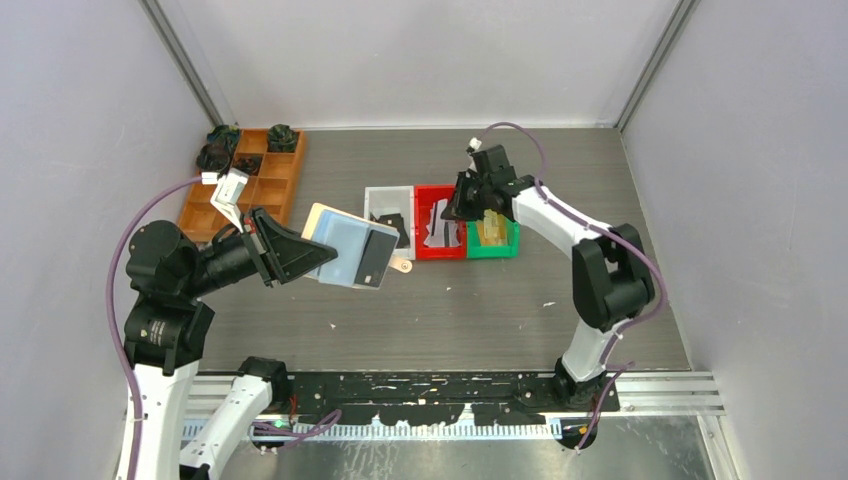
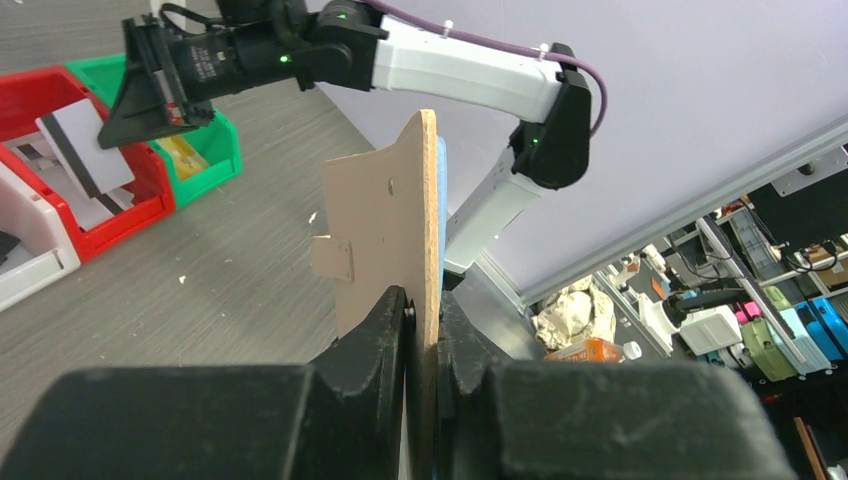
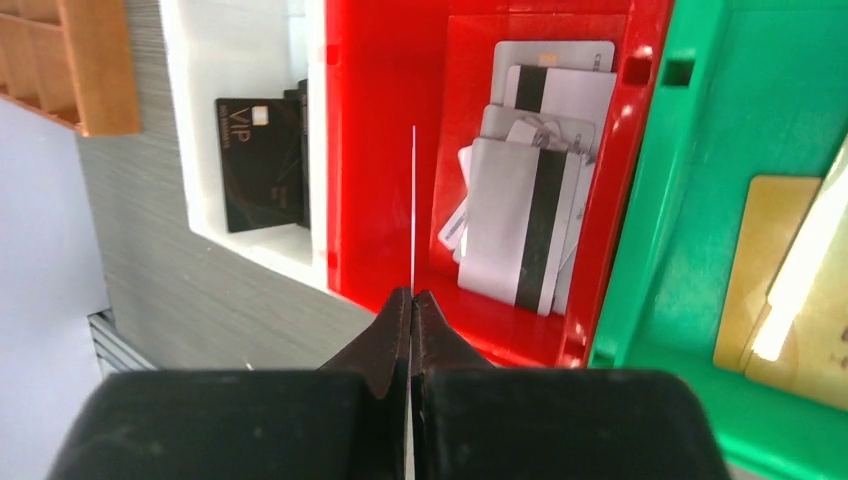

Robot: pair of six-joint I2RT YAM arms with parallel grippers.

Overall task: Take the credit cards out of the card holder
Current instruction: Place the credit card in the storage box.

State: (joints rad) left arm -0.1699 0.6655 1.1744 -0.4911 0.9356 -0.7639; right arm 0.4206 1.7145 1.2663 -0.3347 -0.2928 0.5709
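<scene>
While the left gripper point(image 2: 422, 300) clamps the stiff wallet point(image 2: 385, 230), the right gripper point(image 3: 411, 297) nips a thin, likely slippery card point(image 2: 88, 160) by its edge.

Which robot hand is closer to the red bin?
Right. The right gripper hangs over the red bin with a card; the left gripper holds the wallet farther to the left.

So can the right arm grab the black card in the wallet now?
Probably not yet: the right gripper is shut on a card above the red bin. Once freed, nothing seems to block the black card.
</scene>
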